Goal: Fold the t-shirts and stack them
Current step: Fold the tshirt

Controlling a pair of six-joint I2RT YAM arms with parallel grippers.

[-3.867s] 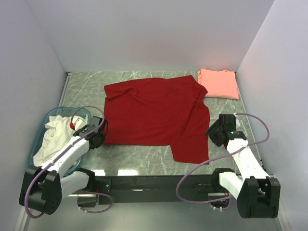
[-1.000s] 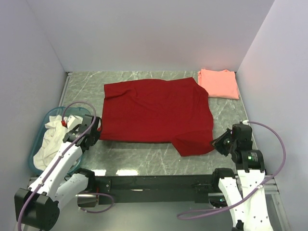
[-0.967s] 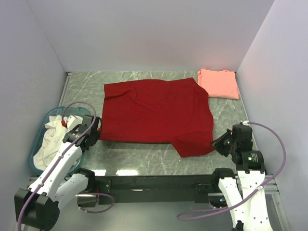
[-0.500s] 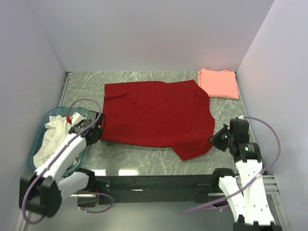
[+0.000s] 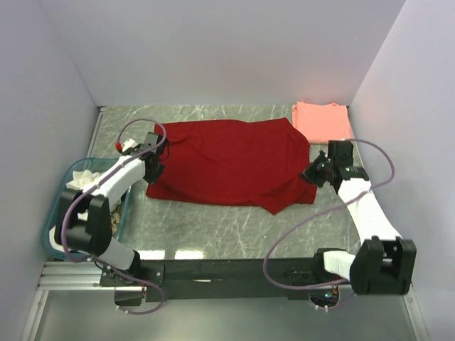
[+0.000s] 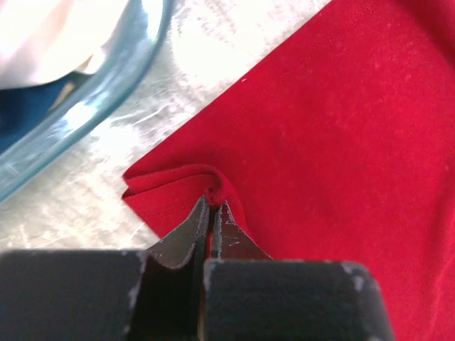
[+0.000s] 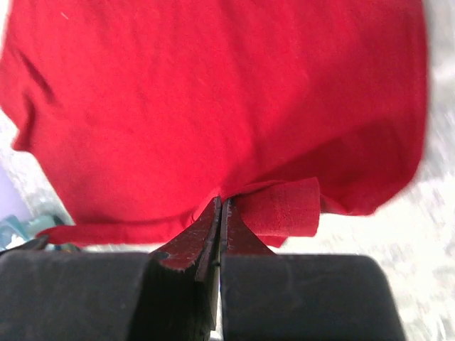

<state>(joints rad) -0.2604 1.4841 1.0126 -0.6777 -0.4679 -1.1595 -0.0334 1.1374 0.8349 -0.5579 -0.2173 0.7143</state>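
Red shirt (image 5: 231, 160) lying spread out on bench (image 5: 213, 227), filling middle of frame. Left fingers (image 6: 201, 220) squeezing tight together on red shirt's corner at left side of frame, pinching small bump of cloth. Right fingers (image 7: 211, 217) squeezing tight together on red shirt's edge at right side of frame, little flap curling just beside them. Pink shirt (image 5: 323, 123) sitting folded at upper right of frame, just beside red shirt. Blue tub (image 6: 92, 99) holding white cloth (image 6: 50, 35), sitting at far left of frame.

Bright even overhead light, soft shadows, wrist views blurred, glary
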